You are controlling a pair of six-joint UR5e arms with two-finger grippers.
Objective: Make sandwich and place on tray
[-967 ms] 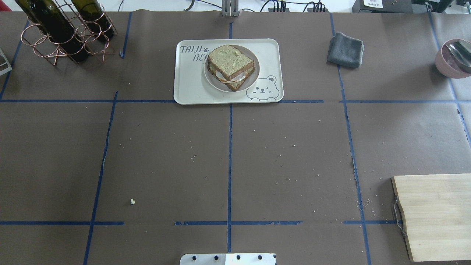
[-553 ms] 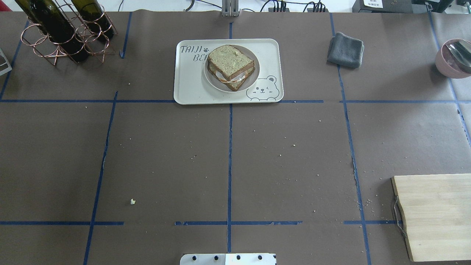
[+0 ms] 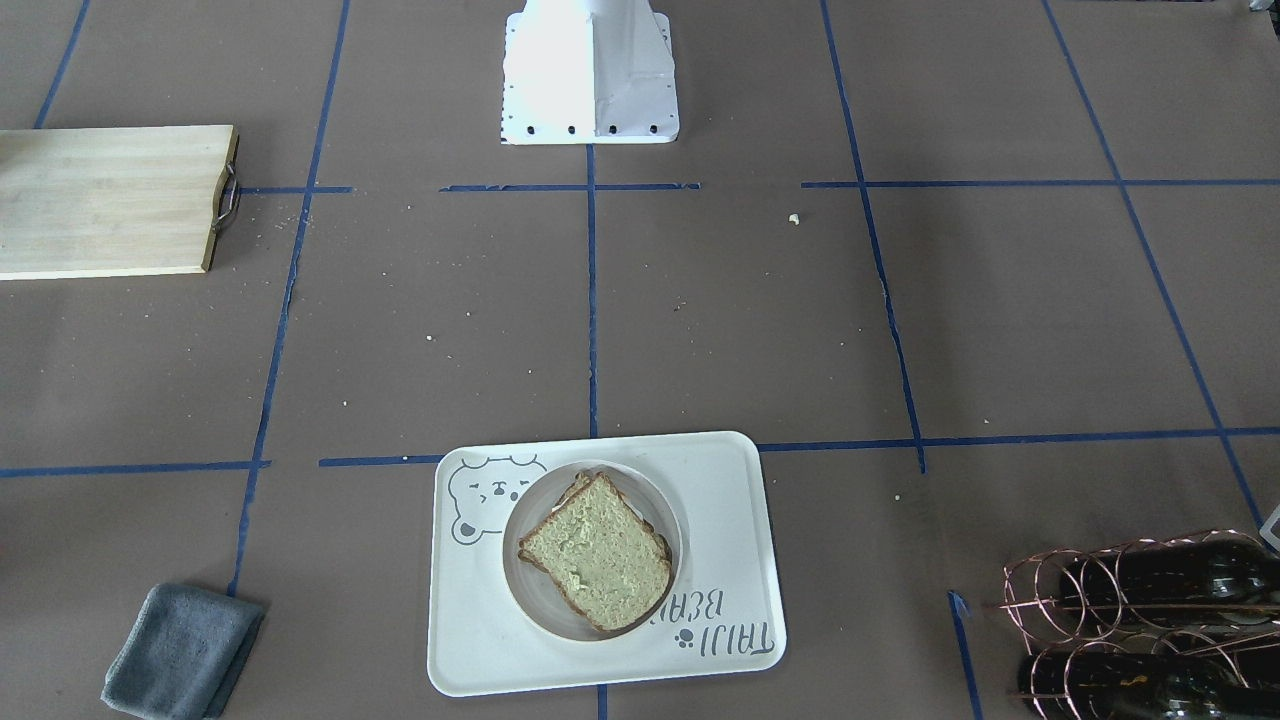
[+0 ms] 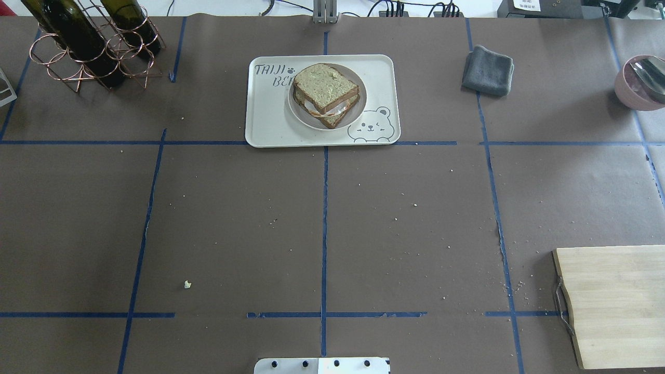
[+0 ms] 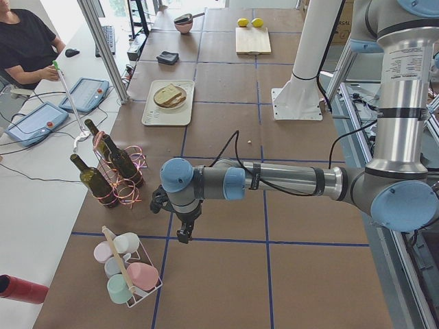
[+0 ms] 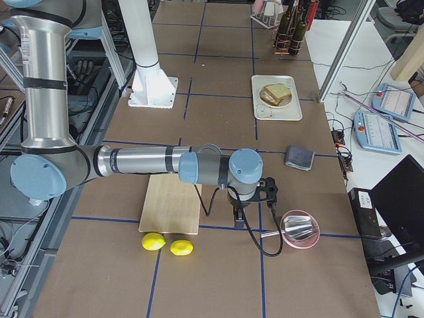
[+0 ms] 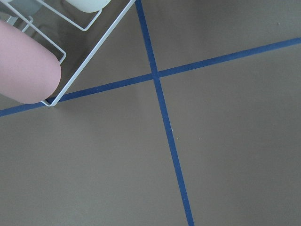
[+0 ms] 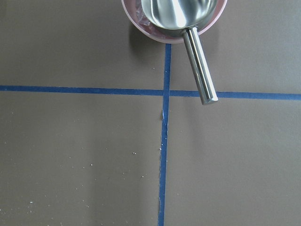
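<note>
The sandwich (image 4: 326, 93), two tan-green bread slices with a white egg edge between them, lies on a small round white plate (image 4: 360, 97) on the cream bear tray (image 4: 270, 122) at the table's far middle. It also shows in the front-facing view (image 3: 597, 550) on the tray (image 3: 720, 500). My left gripper (image 5: 184, 236) hangs over the table near the cup rack, far from the tray. My right gripper (image 6: 238, 220) hangs near the pink bowl. Both show only in side views, so I cannot tell whether they are open or shut.
A copper rack with wine bottles (image 4: 88, 47) stands at the far left. A grey cloth (image 4: 488, 70) lies right of the tray. A pink bowl with a metal scoop (image 4: 641, 83) is far right. A wooden cutting board (image 4: 618, 306) is near right. Two lemons (image 6: 169, 244) lie beside it.
</note>
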